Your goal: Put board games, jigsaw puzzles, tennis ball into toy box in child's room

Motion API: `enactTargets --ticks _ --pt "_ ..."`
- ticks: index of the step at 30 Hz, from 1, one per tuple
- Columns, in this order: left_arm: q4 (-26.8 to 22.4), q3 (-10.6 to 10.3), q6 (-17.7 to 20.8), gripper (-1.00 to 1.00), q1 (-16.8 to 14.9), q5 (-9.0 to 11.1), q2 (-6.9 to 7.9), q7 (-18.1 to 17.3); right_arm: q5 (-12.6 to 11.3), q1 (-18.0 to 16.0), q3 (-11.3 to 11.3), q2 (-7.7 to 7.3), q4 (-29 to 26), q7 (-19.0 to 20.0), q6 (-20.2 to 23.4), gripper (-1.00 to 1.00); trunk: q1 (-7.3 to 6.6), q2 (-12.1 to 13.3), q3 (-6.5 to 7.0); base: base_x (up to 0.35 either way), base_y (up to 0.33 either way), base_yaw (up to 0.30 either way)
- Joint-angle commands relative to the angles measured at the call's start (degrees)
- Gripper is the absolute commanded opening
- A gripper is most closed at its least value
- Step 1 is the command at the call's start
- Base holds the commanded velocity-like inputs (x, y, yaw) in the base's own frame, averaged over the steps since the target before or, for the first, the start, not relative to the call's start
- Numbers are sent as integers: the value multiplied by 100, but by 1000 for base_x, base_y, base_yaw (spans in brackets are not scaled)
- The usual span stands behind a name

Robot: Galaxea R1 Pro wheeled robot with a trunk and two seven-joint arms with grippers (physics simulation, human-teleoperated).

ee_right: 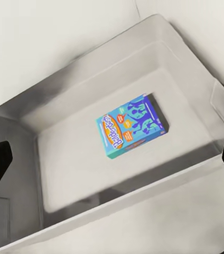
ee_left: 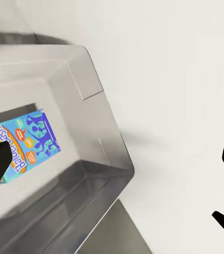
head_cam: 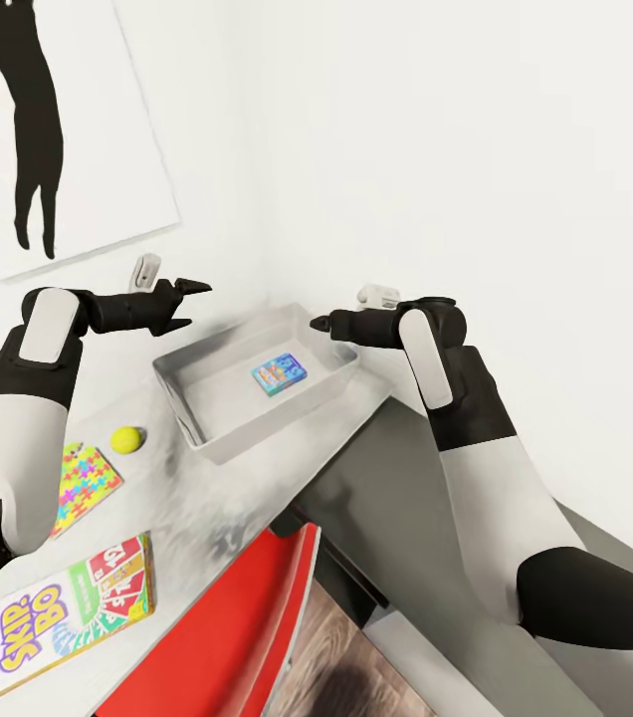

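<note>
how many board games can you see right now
2. The blue board game lies flat inside the toy box. The SKIP-BO board game lies on the table, near the robot. Others may sit outside the views.

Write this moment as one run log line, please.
blue board game flat in toy box | left gripper open, empty | right gripper open, empty | tennis ball on table

Toy box [head_cam: 341, 383] sits on table [head_cam: 207, 518] at the far corner – one board game [head_cam: 279, 373] inside. From the box: tennis ball [head_cam: 127, 439] at 8 o'clock, jigsaw puzzle [head_cam: 86, 485] beyond it, SKIP-BO box [head_cam: 58, 617] nearest, 7 o'clock
</note>
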Motion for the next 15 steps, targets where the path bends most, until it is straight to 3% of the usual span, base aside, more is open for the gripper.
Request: enactTargets --ticks 1,15 --pt "0 10 27 100 -5 12 -1 13 -49 -5 2 1 -3 -50 19 100 4 -10 0 0 0 0" --pt "-2 9 27 100 -5 11 -1 13 -49 -5 2 1 -3 -50 17 100 4 -10 132 0 0 0"
